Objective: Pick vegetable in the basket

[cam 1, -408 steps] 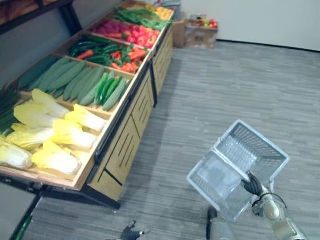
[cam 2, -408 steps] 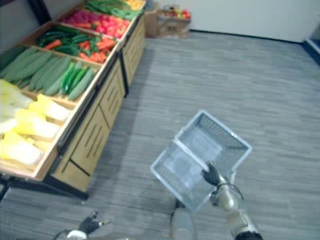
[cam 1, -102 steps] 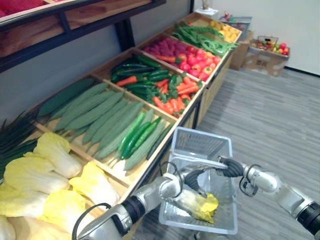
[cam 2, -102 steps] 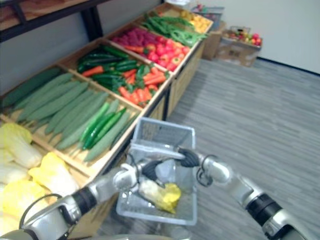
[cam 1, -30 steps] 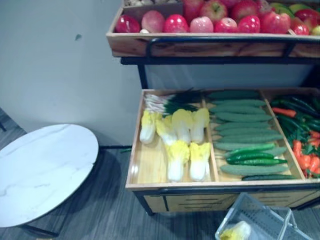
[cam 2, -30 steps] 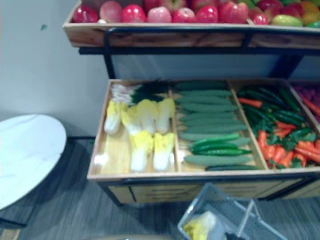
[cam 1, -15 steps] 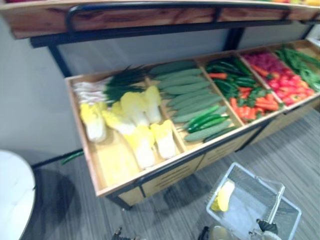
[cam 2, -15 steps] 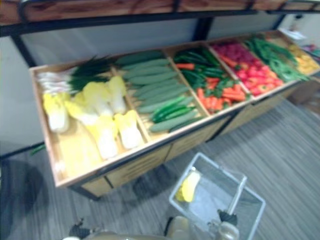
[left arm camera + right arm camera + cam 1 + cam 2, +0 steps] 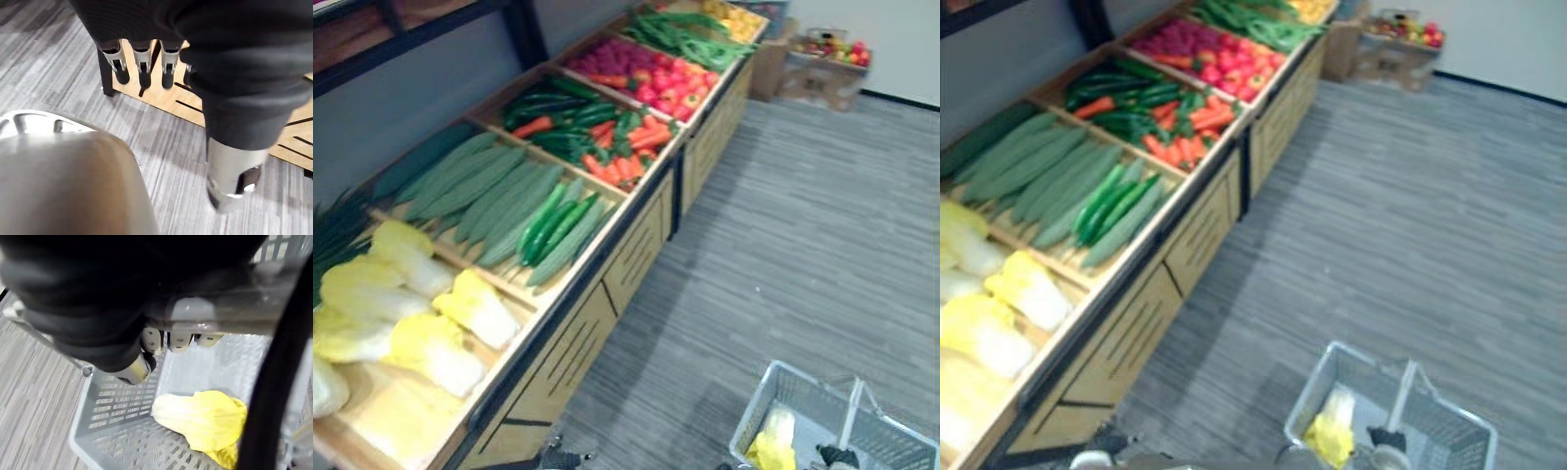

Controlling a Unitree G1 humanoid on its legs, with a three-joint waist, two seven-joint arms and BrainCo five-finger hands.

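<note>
Cabbage (image 9: 205, 418) lies inside the basket (image 9: 112, 401), against its wall. Right robot hand (image 9: 177, 340) above it is clamped on the handle (image 9: 850, 416). Left robot hand (image 9: 142, 58), well left of the basket, hangs loose and empty

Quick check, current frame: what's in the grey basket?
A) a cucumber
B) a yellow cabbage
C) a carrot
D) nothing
B: the right wrist view shows a pale yellow cabbage lying on the floor of the grey mesh basket, with no other vegetable beside it.
</note>
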